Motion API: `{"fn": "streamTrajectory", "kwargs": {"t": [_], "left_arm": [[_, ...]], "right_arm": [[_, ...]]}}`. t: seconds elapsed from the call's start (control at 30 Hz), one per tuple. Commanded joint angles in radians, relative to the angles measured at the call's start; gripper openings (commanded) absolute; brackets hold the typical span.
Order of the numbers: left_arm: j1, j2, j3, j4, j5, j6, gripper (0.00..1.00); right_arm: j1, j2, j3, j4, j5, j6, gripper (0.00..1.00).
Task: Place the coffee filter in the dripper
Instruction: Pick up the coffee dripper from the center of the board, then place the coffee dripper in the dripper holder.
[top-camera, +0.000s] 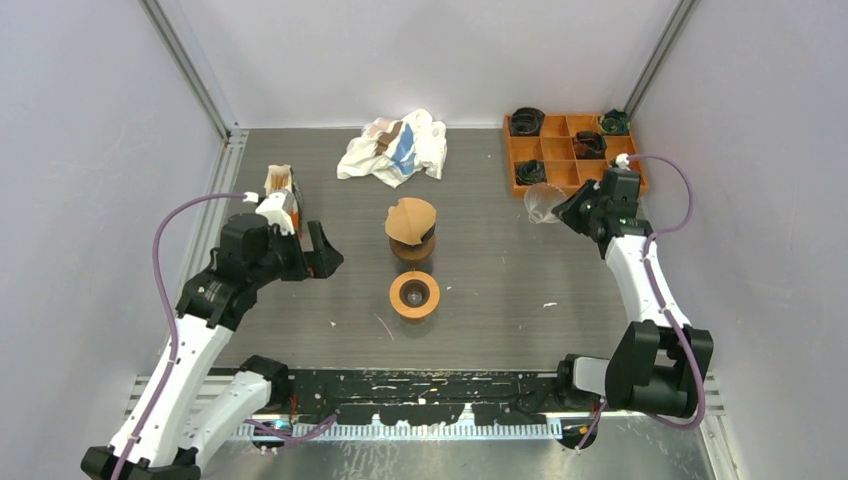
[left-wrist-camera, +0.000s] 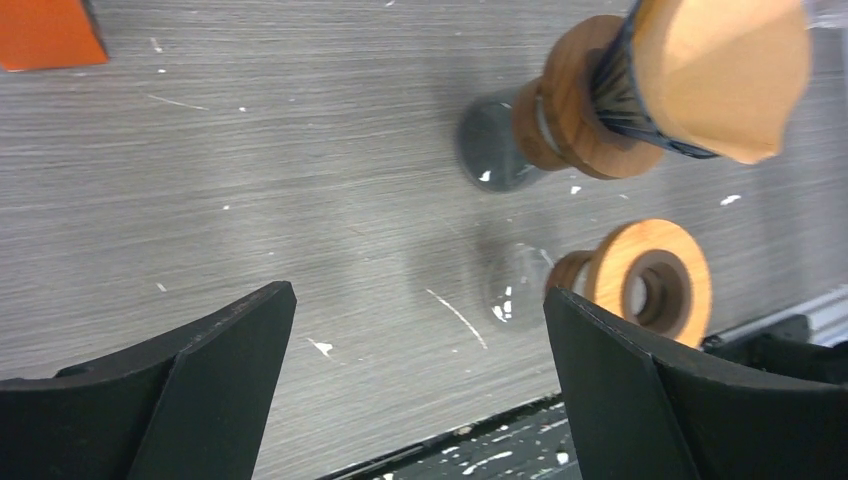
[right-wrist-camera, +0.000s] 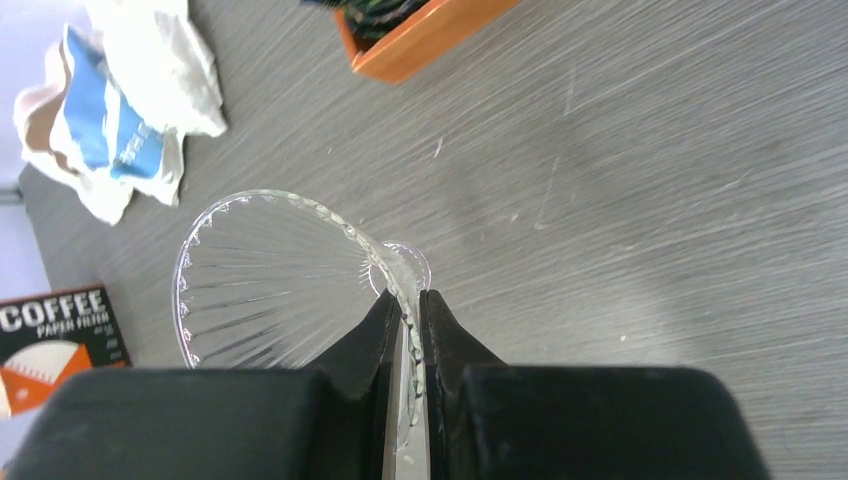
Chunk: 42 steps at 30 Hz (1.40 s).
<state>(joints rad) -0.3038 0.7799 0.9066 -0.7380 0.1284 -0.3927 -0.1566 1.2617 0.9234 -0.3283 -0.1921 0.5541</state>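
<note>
**Tools, two counted.** The left tool (top-camera: 324, 255) is spread wide and holds nothing; it hangs over bare tabletop (top-camera: 480, 290). The right tool (right-wrist-camera: 407, 322) is pressed nearly together, pinching the rim of the clear ribbed dripper (right-wrist-camera: 265, 285). The dripper's narrow end is clear of the tabletop.

**Task items.**
- One brown paper coffee filter (top-camera: 411, 217). It lies between the two tools, to the right of the left tool and well apart from the right tool on its left. It sits open on a dark ribbed holder (left-wrist-camera: 618, 98) atop the farther wooden-collared stand (left-wrist-camera: 572, 100).
- One clear dripper, in the right tool's grip, well apart from the filter.

**Stands, two counted.** The nearer wooden-collared stand (top-camera: 414, 295) is just beside the farther one and carries nothing in its ring.

**Other items.**
- One orange compartment tray (top-camera: 557, 150), just beyond the right tool, with four dark items (top-camera: 527, 122) visible in separate compartments.
- One coffee filter box (top-camera: 280, 188), beside the left tool's wrist.
- One crumpled white and blue bag (top-camera: 395, 148), beyond both tools at the far edge of the tabletop.
</note>
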Motion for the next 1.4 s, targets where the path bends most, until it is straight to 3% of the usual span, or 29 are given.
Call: {"fn": "streamTrajectory", "kwargs": {"t": [0.0, 0.67, 1.1, 1.37], "left_arm": [[-0.002, -0.058, 0.024, 0.005, 0.105, -0.101, 1.0], [-0.006, -0.132, -0.05, 0.114, 0.284, -0.403, 0.98], [-0.04, -0.142, -0.084, 0.21, 0.297, -0.49, 0.97], [-0.143, -0.093, -0.085, 0.263, 0.26, -0.497, 0.96]], "right_arm": [[0.069, -0.072, 0.021, -0.046, -0.064, -0.03, 0.01], [0.385, -0.259, 0.133, -0.272, -0.115, -0.099, 0.02], [0.653, -0.233, 0.226, -0.318, -0.066, -0.086, 0.02], [0.834, -0.163, 0.274, -0.318, 0.008, -0.093, 0.02]]}}
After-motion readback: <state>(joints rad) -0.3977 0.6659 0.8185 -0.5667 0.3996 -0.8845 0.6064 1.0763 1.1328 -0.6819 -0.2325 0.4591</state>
